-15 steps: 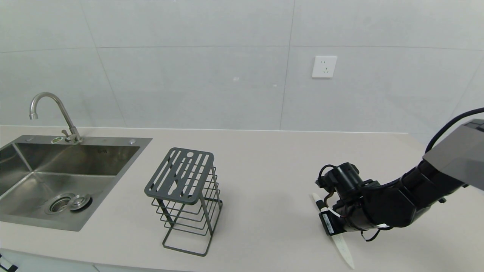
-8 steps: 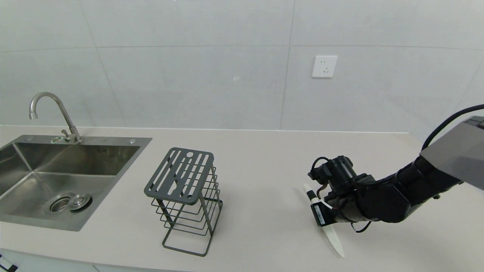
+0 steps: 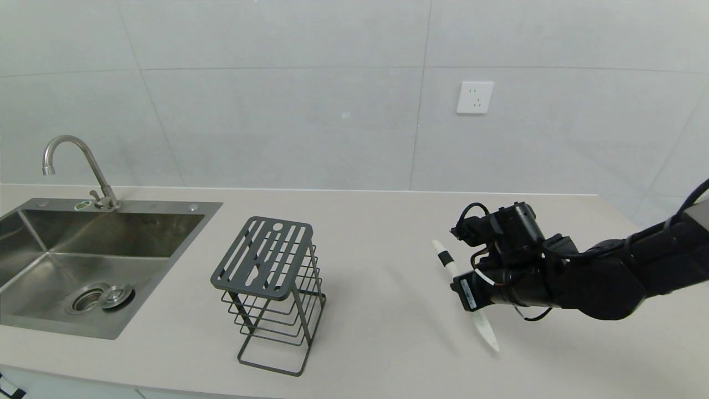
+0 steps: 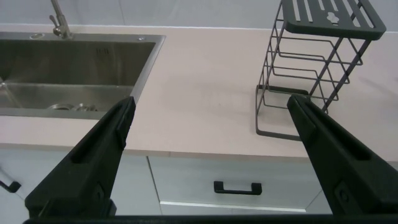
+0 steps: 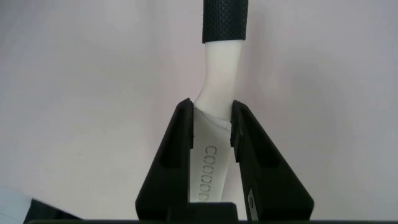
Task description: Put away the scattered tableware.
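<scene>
head view: our right gripper [image 3: 469,296], jaws clamped on the white knife [image 3: 484,328] at mid-length, held clear of the counter [image 3: 388,321] by our judgement. knife's long axis runs away from us, blade nearest. slotted rack [image 3: 265,260] stands well apart to our left. our left gripper [image 4: 210,106] gapes wide, empty.

Sink [image 3: 55,328] cropped; knife [image 3: 486,331] mid hidden by right gripper [image 3: 471,298].

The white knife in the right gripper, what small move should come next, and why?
Probably carry it left toward the slotted rack: the right gripper is shut on the knife, and the rack stands well apart on its left.
</scene>
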